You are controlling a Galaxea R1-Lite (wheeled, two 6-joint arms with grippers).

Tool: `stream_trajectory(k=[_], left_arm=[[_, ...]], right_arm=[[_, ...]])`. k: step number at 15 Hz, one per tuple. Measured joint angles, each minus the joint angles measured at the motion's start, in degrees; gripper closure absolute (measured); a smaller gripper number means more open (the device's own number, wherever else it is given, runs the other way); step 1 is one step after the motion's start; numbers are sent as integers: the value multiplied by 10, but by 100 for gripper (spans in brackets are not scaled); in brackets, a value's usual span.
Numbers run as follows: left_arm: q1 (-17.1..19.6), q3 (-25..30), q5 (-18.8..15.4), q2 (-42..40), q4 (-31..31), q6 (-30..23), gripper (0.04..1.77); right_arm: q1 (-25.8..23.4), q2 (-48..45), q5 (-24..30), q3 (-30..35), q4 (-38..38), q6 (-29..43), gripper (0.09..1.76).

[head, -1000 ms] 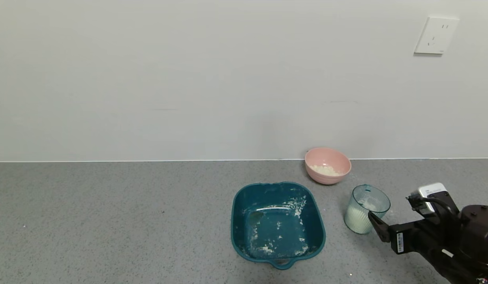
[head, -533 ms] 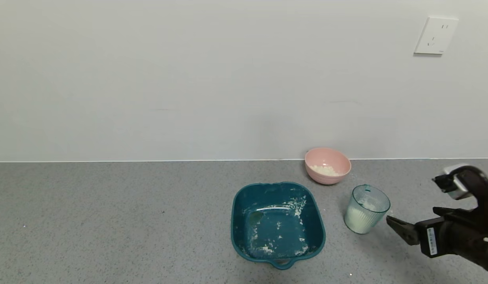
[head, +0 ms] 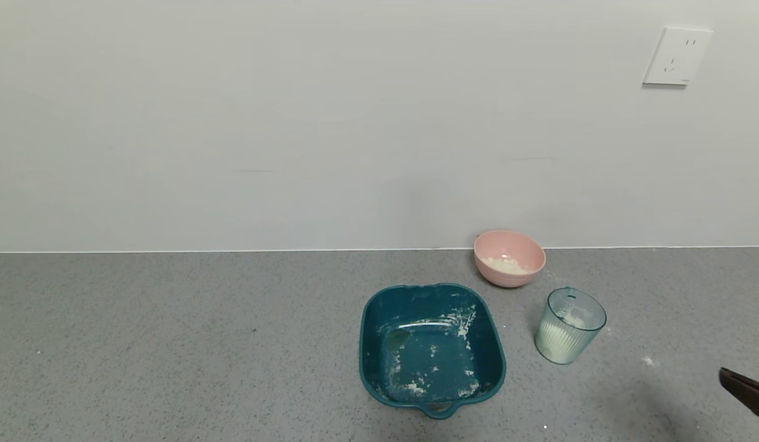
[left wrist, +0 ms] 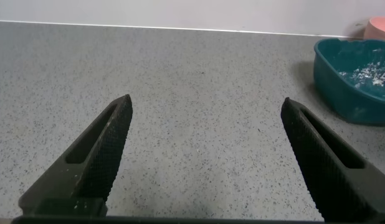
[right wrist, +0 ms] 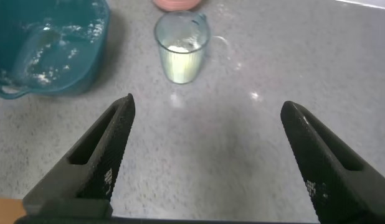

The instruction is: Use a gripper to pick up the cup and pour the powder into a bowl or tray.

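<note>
The ribbed pale blue-green cup (head: pixel 570 325) stands upright on the grey counter, with white powder (head: pixel 556 344) in its lower part. The pink bowl (head: pixel 509 258) behind it holds a little clumpy powder (head: pixel 505 265). My right gripper (right wrist: pixel 208 106) is open and empty, well back from the cup (right wrist: pixel 180 46) on its right-front side. In the head view only one finger (head: pixel 748 390) shows at the right edge. My left gripper (left wrist: pixel 207 102) is open and empty over bare counter, left of the teal tray (left wrist: pixel 357 78).
The dark teal square tray (head: pixel 379 307), dusted with powder, sits left of the cup. A small powder spill (head: pixel 648 361) lies on the counter right of the cup. The wall runs close behind the bowl, with a socket (head: pixel 677 55) high on the right.
My right gripper has pulled away from the cup to the right and toward the front, nearly leaving the head view. The cup stays standing in place.
</note>
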Motion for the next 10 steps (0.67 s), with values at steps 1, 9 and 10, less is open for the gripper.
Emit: stream_trajectory(k=[1,9,10], left_arm=[[0,0,0,0,0,0,9],[0,0,0,0,0,0,9],[0,0,0,0,0,0,9]], right_arm=[[-7,-34,-13,0,20,0,15],[-156,-238,-50,-5,123,-77,15],[-181,-256,-29,-5,125,-79,15]])
